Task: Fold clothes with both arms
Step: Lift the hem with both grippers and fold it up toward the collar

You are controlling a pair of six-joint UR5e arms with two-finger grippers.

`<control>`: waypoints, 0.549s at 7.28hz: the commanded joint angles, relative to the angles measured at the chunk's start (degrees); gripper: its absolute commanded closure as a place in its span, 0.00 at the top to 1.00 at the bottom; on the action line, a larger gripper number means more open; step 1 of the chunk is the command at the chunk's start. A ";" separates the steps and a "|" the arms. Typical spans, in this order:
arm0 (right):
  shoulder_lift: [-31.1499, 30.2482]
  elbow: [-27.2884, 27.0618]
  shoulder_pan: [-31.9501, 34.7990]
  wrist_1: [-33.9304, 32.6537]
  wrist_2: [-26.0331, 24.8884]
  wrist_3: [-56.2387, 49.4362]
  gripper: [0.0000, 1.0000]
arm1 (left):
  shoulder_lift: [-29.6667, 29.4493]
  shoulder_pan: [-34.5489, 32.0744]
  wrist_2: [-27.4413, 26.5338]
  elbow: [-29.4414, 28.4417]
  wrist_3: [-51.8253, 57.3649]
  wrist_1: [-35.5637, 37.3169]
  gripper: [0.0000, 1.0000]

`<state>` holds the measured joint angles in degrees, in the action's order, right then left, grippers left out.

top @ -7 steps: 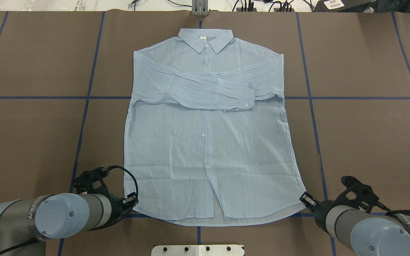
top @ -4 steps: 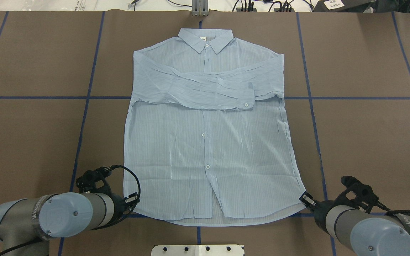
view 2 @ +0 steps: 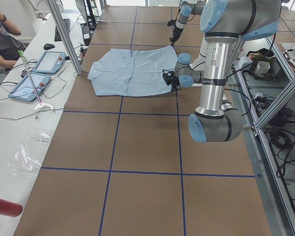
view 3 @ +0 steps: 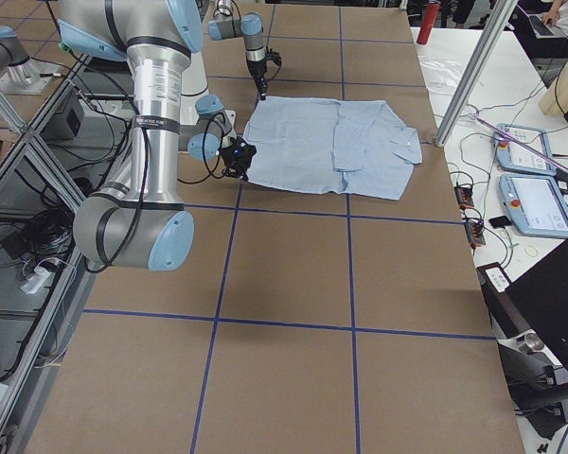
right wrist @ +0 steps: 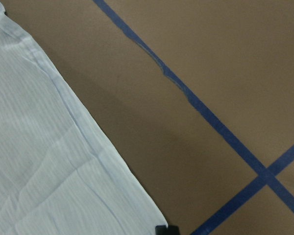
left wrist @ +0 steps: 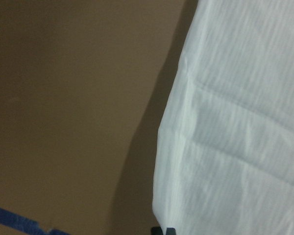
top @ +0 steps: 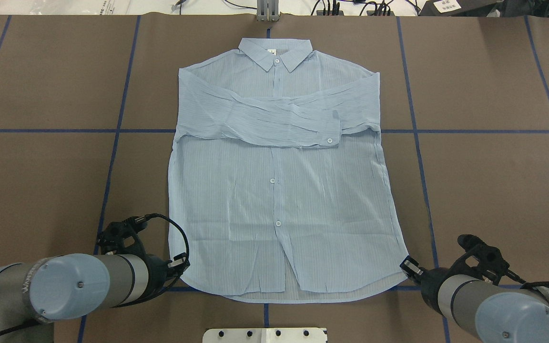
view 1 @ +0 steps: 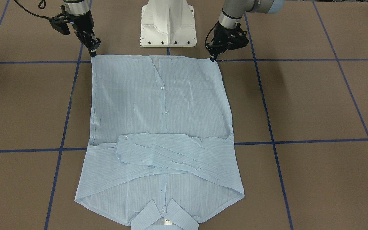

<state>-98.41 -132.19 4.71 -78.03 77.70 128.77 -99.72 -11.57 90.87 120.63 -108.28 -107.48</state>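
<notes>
The light blue striped shirt point(top: 279, 190) lies flat on the brown table, collar at the far side, both sleeves folded across the chest; it also shows in the front view point(view 1: 161, 105). My left gripper point(top: 179, 265) is at the near left hem corner, fingers closed on the fabric edge point(left wrist: 235, 122), which sits slightly raised over a shadow. In the front view my left gripper point(view 1: 213, 57) touches that corner. My right gripper point(top: 407, 263) is shut on the near right hem corner point(right wrist: 39, 147); it also shows in the front view point(view 1: 93, 52).
The white pedestal base point(view 1: 168, 22) stands just behind the hem, between the arms. Blue tape lines point(top: 112, 157) grid the table. A metal post point(top: 267, 12) stands at the far edge. Operator benches with tablets point(view 2: 37, 73) lie beyond the collar side.
My left arm has risen a little at the hem corner, and the shirt's left edge has shifted slightly inward. The right arm has hardly moved.
</notes>
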 commanded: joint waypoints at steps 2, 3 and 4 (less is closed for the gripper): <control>2.93 -4.74 8.69 -0.01 0.16 -0.09 0.00 | -4.49 -11.75 2.28 4.71 1.57 2.36 0.00; 8.53 -3.96 14.05 -0.27 1.13 -0.35 0.00 | -9.65 -18.85 6.65 0.26 5.84 2.37 0.00; 10.68 -2.12 21.15 -0.54 6.62 -3.66 0.00 | -13.79 -23.54 9.65 -5.70 6.84 2.28 0.00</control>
<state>-91.63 -135.85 17.93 -78.30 79.80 127.72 -108.26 -28.29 96.56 120.89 -103.77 -105.22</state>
